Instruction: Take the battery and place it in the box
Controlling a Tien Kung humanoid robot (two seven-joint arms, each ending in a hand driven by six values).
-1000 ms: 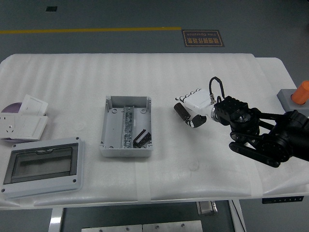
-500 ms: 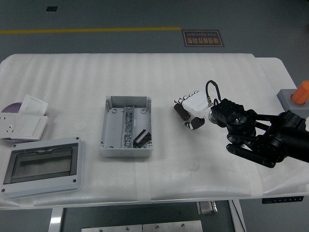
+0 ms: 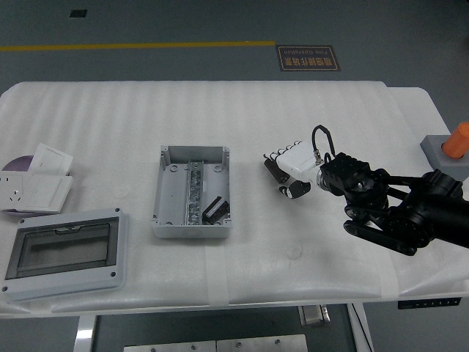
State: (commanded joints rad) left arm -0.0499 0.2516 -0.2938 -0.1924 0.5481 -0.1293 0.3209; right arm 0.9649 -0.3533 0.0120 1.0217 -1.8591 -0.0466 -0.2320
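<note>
Right hand (image 3: 291,170) curls its fingers around the dark battery (image 3: 276,169); firm that grip before lifting toward the box (image 3: 192,192).

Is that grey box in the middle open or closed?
Open. The grey box has no lid on it, so its metal rail and a small black part show inside. A windowed cover lies apart, to its left.

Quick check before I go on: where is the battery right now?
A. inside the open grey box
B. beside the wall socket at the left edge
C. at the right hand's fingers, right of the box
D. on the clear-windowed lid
C: the dark battery sits at the right hand, well right of the box.
</note>
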